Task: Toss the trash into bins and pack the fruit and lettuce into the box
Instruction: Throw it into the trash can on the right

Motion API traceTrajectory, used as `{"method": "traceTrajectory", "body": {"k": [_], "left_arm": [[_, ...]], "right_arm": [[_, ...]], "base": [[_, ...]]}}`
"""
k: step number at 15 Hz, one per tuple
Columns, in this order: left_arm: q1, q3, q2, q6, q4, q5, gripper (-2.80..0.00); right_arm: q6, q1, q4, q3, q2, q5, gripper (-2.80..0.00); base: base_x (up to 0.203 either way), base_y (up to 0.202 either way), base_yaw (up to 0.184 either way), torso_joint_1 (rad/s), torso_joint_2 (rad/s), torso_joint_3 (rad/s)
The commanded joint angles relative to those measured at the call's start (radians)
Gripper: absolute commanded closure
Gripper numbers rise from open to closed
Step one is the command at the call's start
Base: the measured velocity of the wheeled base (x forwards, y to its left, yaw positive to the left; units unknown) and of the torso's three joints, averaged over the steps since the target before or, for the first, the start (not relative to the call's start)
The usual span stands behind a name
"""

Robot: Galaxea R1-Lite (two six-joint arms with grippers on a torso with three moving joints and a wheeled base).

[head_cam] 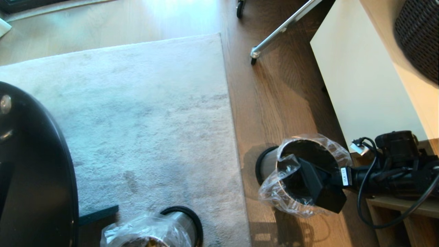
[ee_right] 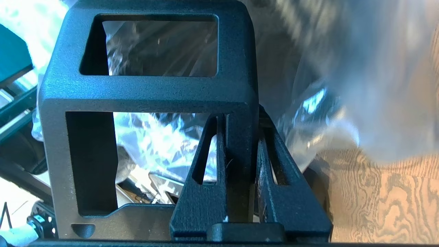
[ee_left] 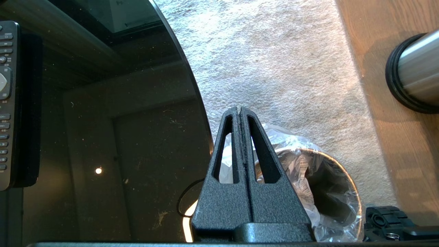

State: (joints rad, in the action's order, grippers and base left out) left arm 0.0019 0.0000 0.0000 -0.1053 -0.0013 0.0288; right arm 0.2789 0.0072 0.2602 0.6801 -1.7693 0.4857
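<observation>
1. A home living room.
2. A pale rug point(head_cam: 137, 113) lies on a wooden floor point(head_cam: 274, 103).
3. A remote control point(ee_left: 7, 103) rests on a dark glass table point(ee_left: 120, 137).
4. A woven basket point(head_cam: 418, 34) stands nearby.

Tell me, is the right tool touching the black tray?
Touching. The right wrist view shows the right tool clamped on one wall of the tray, with no gap.

The right arm reached in from the right side, and the right gripper point(head_cam: 317, 187) had its fingers point(ee_right: 209, 185) clamped on a black frame. The left gripper point(ee_left: 239, 113) was fully closed, holding nothing.
</observation>
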Motion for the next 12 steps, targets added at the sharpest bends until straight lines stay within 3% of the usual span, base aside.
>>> {"method": "traceTrajectory", "body": {"k": [1,6,12], "left_arm": [[0.0,0.0,0.002,-0.001,0.0,0.0,0.0],[0.0,0.0,0.002,-0.001,0.0,0.0,0.0],[0.0,0.0,0.002,-0.001,0.0,0.0,0.0]], "right_arm": [[0.022,0.01,0.002,0.029,-0.025,0.002,0.0],[0.079,0.044,0.002,0.08,-0.056,0.001,0.0],[0.079,0.054,0.003,0.095,-0.072,-0.003,0.0]], "base": [[0.0,0.0,0.0,0.0,0.0,0.0],[0.0,0.0,0.0,0.0,0.0,0.0],[0.0,0.0,0.0,0.0,0.0,0.0]]}}
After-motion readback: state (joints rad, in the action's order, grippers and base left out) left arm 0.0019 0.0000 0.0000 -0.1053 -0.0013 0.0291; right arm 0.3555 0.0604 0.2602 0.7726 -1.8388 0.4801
